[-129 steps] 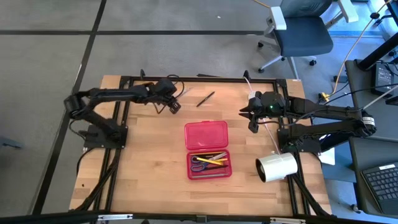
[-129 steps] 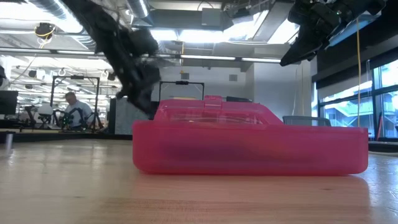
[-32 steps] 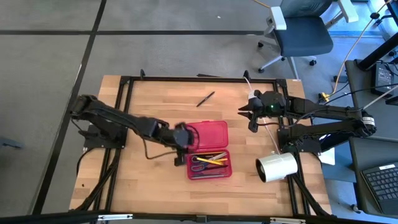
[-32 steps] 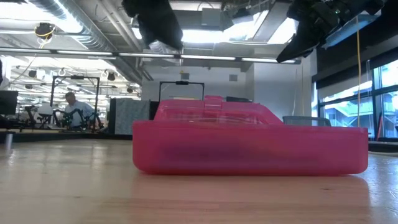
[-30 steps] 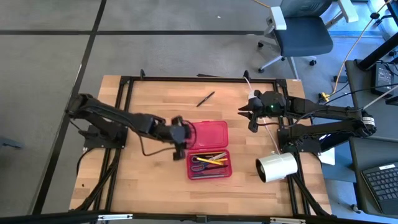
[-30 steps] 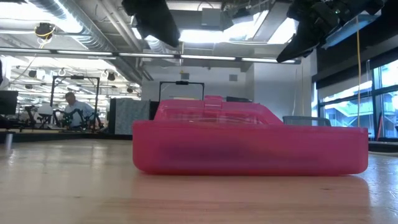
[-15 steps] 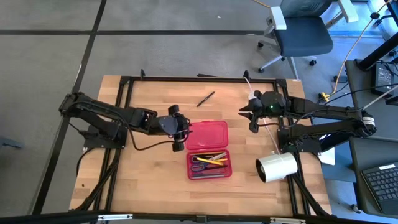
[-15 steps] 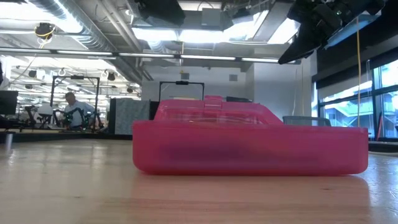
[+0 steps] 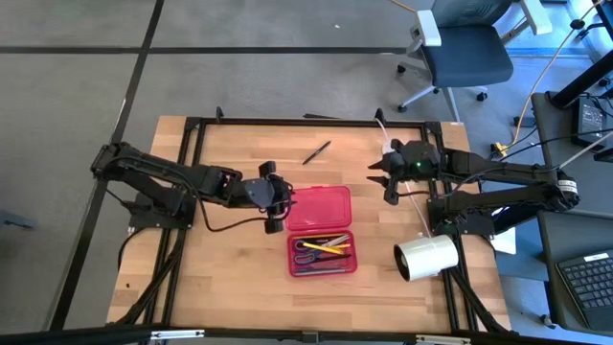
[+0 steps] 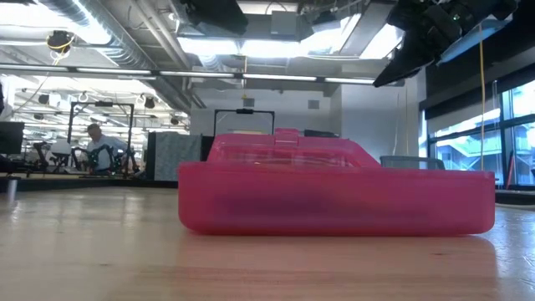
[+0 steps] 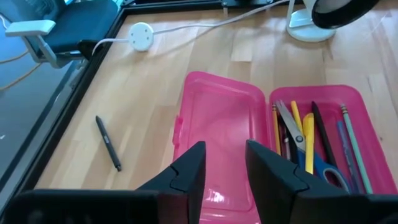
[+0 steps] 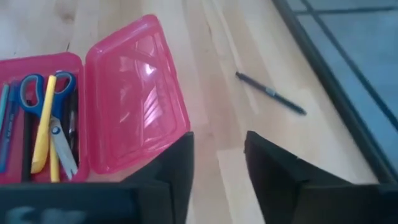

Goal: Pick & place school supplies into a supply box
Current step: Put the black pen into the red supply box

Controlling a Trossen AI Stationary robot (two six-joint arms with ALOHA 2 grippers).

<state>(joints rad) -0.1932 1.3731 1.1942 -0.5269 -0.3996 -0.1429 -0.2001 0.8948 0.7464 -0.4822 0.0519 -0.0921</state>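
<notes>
The supply box lies open mid-table. Its lid [image 9: 318, 208] lies flat beside its tray [image 9: 323, 253], which holds scissors, pencils and pens [image 11: 308, 140]. One black pen [image 9: 317, 151] lies on the bare wood toward the far edge. My left gripper [image 9: 283, 201] hovers open just left of the lid, and its fingers frame the lid [image 11: 217, 124] in the left wrist view with nothing between them. My right gripper [image 9: 381, 178] hangs open above the table right of the box, also holding nothing [image 12: 219, 155].
A big white lamp stands at the table's near right. A small white disc [image 11: 141, 34] with a cord sits near the far right corner. Bare wood [image 9: 220, 268] lies left of the box. Black frame rails [image 9: 287, 122] border the table.
My left gripper has risen and drawn back from the tray's left edge, going toward the table's far and left sides, and now hangs beside the lid. The box and the loose black pen have stayed where they were.
</notes>
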